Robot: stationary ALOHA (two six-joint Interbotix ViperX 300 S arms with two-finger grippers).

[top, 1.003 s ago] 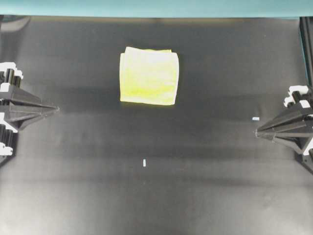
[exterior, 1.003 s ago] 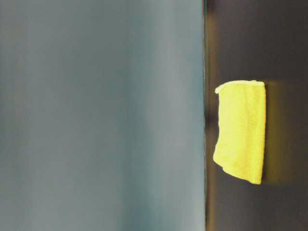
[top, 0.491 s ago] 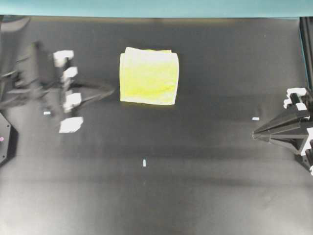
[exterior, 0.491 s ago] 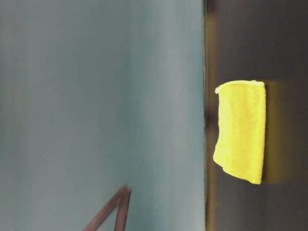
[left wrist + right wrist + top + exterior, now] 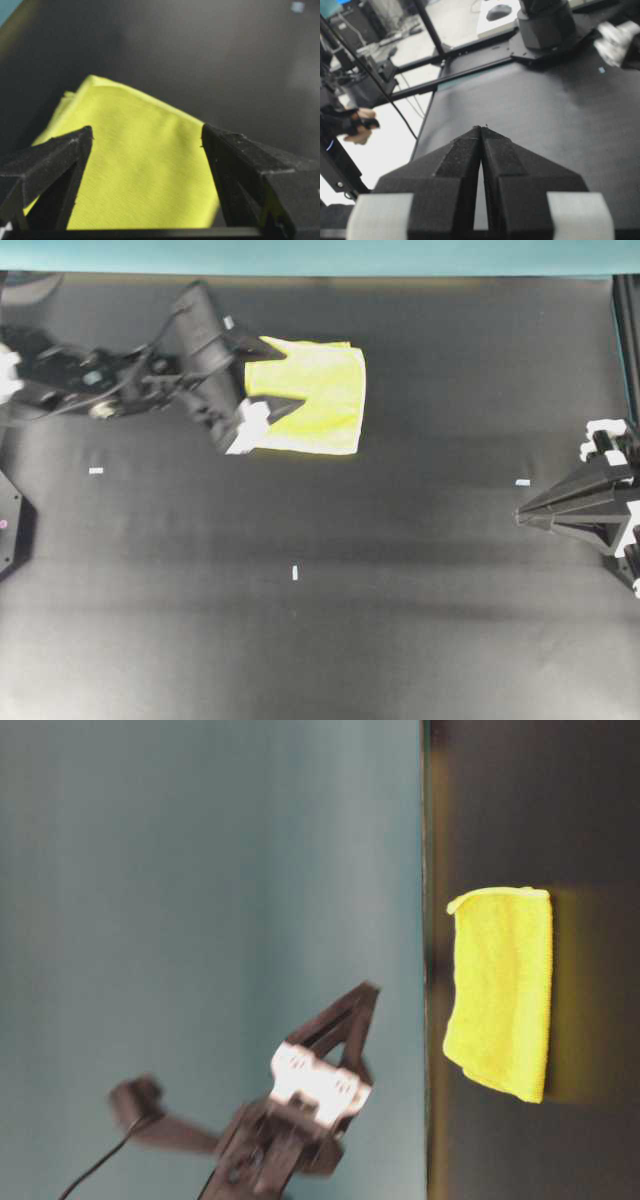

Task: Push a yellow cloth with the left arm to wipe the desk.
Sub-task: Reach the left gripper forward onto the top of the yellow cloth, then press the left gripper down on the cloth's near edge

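Reaching in from the left side of the overhead view, the left arm [image 5: 120, 380] is seen stretched toward the yellow cloth [image 5: 320, 400], with the left pincer [image 5: 282, 378] over the cloth's left edge. Its two pointed fingers [image 5: 262, 346] are spread wide apart, one shown over the far left corner of the cloth and the other over the cloth's middle. Nothing is gripped between them. In the left wrist view the cloth [image 5: 135, 185] is framed between the open fingers [image 5: 50, 160], lying beyond and below them. In the table-level view the pincer [image 5: 355, 1010] is seen apart from the cloth [image 5: 500, 990]; whether the tips touch the cloth cannot be told.

The cloth is laid flat and folded on the far middle part of the black table [image 5: 400, 620], near its back edge. A few small white tape marks [image 5: 295, 573] are seen on the table surface.

At the right edge of the overhead view the right pincer [image 5: 522, 513] is held high near the table's side, well apart from the cloth. In the right wrist view its fingers [image 5: 465, 165] are pressed together at the tips, with nothing held.
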